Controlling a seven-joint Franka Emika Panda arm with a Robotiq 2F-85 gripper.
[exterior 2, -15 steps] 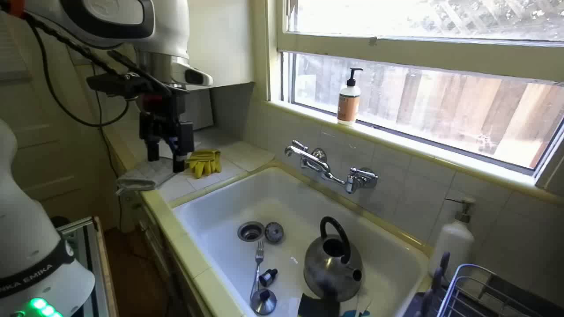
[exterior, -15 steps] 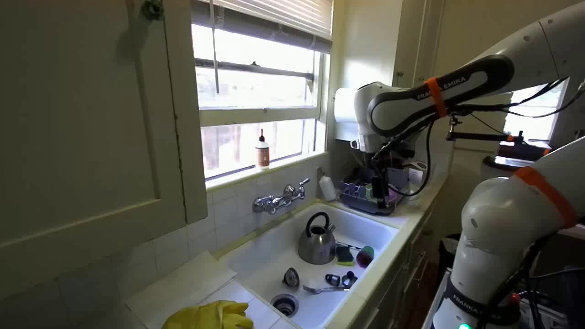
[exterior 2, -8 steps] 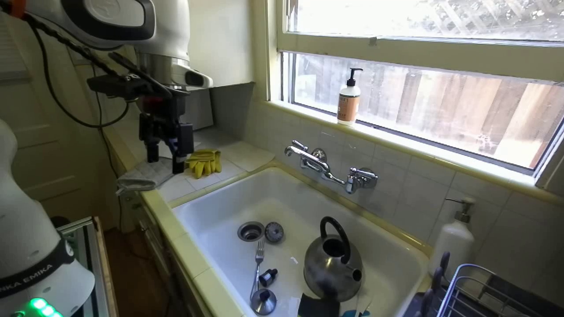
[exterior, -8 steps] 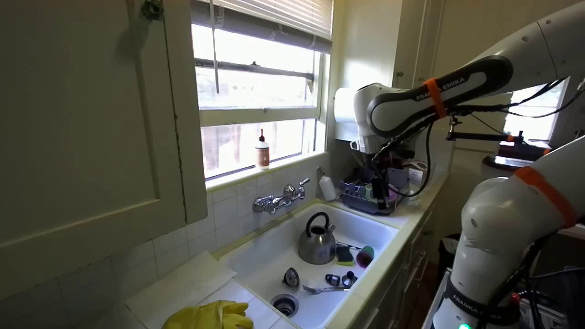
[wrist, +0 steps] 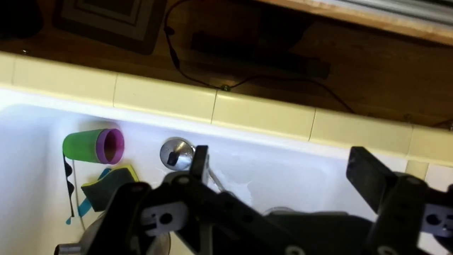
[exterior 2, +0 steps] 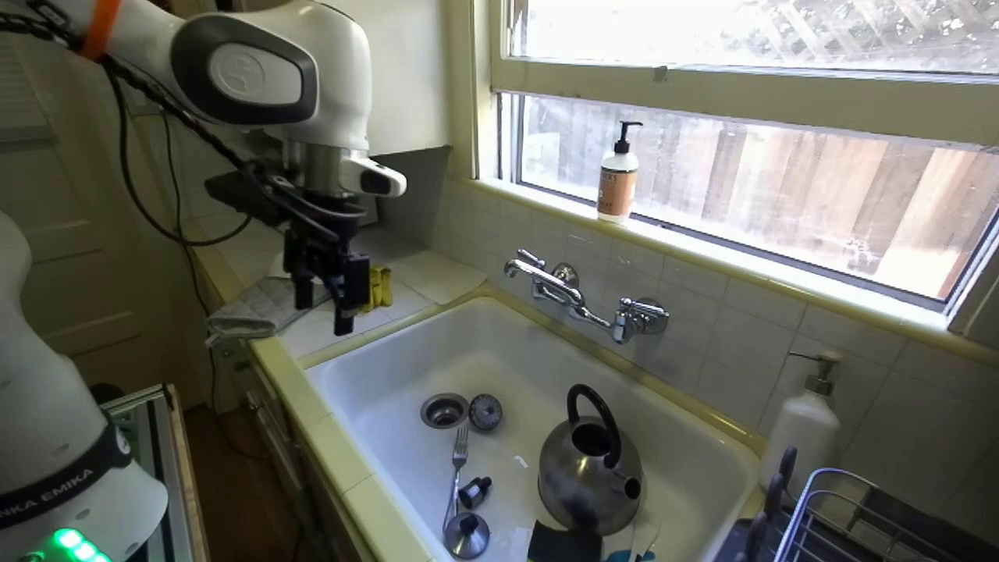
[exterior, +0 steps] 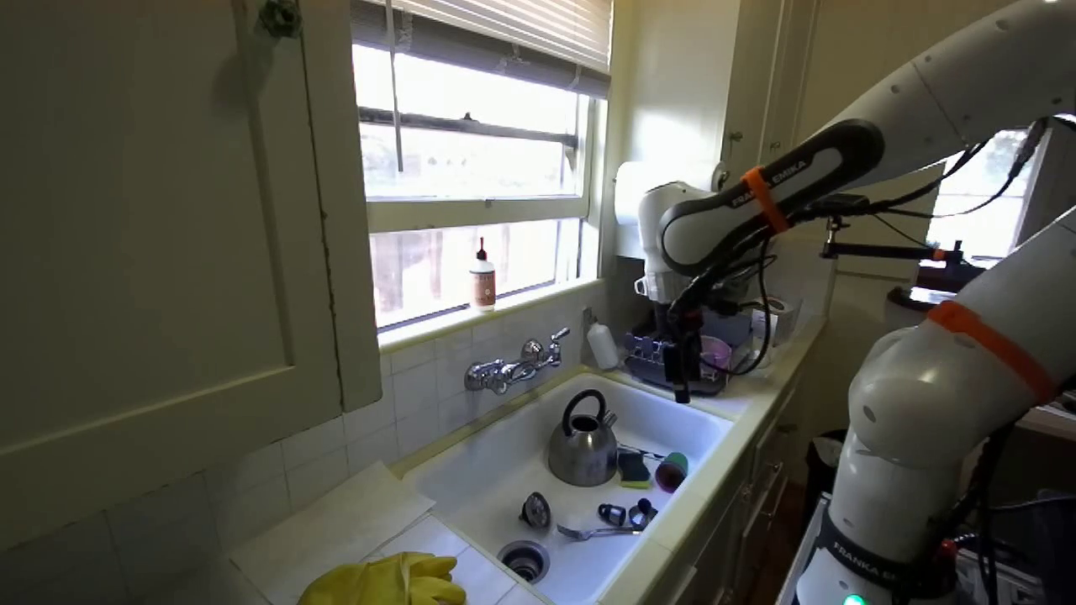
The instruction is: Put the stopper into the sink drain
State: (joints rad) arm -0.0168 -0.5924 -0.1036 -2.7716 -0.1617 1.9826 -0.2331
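The stopper is a round metal strainer. It lies tilted on the sink floor beside the drain in both exterior views: stopper (exterior: 535,511), (exterior 2: 485,412). The sink drain (exterior: 524,560) is an uncovered metal ring with a dark hole, also seen in an exterior view as the drain (exterior 2: 445,410). In the wrist view only a sliver of the drain's rim (wrist: 279,209) shows above the gripper body; the stopper is hidden there. My gripper (exterior 2: 323,311) hangs pointing down, high above the sink. In the wrist view the gripper (wrist: 281,163) has its fingers wide apart with nothing between them.
In the white sink (exterior 2: 515,343) stand a kettle (exterior 2: 591,472), a fork (exterior 2: 459,457), a small black-capped piece (exterior 2: 474,492), a metal lid-like piece (exterior 2: 467,536), a sponge (wrist: 106,187) and a cup (wrist: 83,146). The faucet (exterior 2: 558,289) juts from the wall. Yellow gloves (exterior: 382,580) lie on the counter.
The arm and gripper have moved down and sideways, to the right in one exterior view and slightly left in another. The gripper stays open. The stopper and other sink items have not moved.
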